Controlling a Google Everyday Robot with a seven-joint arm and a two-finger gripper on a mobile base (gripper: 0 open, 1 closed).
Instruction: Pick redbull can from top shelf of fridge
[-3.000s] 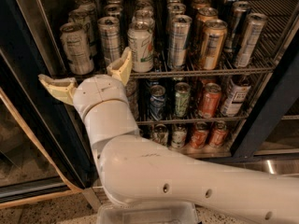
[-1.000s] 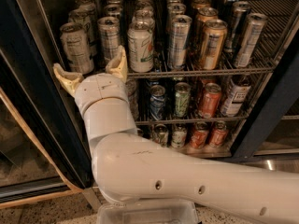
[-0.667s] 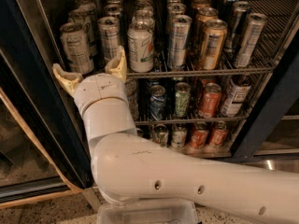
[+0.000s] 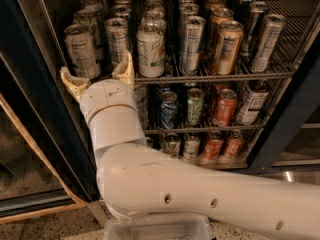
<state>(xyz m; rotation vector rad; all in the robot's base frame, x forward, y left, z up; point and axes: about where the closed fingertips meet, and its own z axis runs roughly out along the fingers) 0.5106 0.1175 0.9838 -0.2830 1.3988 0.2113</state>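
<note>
Sliding the gripper (image 4: 98, 76) (spread wide, empty) right from low-left of the redbull can (image 4: 191, 44), lifting clear of the shelf (image 4: 225, 77) first, seems safest.

- Gripper (image 4: 98, 77), spread wide at the left end of the top shelf (image 4: 225, 77) (chrome rods): pale yellow fingers (image 4: 124, 70), cream-white arm (image 4: 150, 184).
- Redbull can (image 4: 192, 44): silver, pale blue-grey panels.
- Neighbouring can (image 4: 150, 51): white, green-red logo.
- Fridge (image 4: 35, 99): dark frame.
</note>
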